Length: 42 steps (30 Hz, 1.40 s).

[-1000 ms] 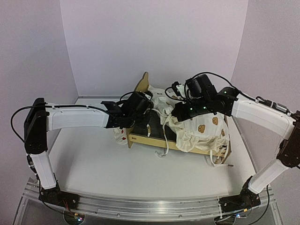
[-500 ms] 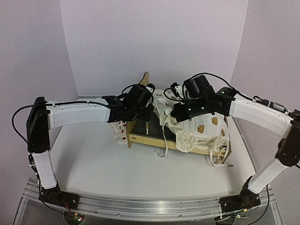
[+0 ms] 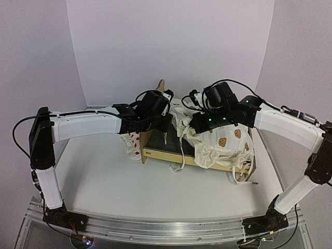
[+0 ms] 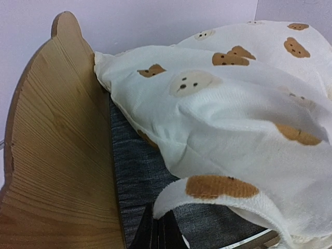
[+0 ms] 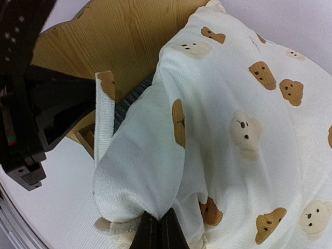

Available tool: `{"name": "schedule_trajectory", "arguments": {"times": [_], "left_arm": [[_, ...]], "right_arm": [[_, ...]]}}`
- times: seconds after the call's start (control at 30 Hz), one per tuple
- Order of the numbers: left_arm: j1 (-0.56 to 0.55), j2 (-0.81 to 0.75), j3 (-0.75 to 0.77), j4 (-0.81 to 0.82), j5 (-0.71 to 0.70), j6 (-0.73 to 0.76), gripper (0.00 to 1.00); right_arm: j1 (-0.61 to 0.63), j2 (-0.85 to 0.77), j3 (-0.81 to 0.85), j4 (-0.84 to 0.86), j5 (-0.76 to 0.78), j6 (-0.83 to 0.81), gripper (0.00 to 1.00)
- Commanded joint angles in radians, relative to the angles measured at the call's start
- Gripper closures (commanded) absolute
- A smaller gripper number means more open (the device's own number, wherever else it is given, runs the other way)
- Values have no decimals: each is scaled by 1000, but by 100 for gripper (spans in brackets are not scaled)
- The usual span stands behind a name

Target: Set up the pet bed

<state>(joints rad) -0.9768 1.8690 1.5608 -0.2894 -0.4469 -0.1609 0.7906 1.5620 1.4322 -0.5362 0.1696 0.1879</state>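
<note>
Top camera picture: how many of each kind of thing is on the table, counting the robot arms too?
wooden pet bed: 1
bear-print cushion: 1
strawberry pillow: 1
robot arms: 2, the left arm and the right arm
Total: 5

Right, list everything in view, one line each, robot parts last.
light plywood pet bed with bear-ear headboard and dark grey felt base: one, far middle of the table.
cream bear-print fabric cushion with ties: one, heaped over the bed's right part.
small white pillow with red strawberries: one, against the bed's left end, partly hidden.
white table: one, under everything.
left gripper: black, fingers pinching a cushion tie.
right gripper: black, pinching the cushion fabric.
</note>
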Motion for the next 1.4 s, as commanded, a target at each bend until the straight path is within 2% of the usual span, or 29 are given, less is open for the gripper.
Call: {"name": "schedule_trajectory", "arguments": {"times": [0.0, 0.33, 0.7, 1.13, 1.37], "left_arm": [[-11, -62, -44, -7, 3, -34, 100], [-36, -89, -115, -6, 6, -91, 100], [-63, -119, -71, -58, -13, -112, 100], [-65, -78, -55, -82, -41, -140, 100], [-63, 7, -11, -108, -80, -152, 100]], "right_arm": [[-4, -16, 17, 13, 21, 3, 100], [-4, 8, 21, 13, 18, 14, 100], [-4, 36, 59, 13, 16, 12, 100], [-5, 54, 55, 13, 37, 9, 100], [-4, 77, 66, 13, 64, -3, 100]]}}
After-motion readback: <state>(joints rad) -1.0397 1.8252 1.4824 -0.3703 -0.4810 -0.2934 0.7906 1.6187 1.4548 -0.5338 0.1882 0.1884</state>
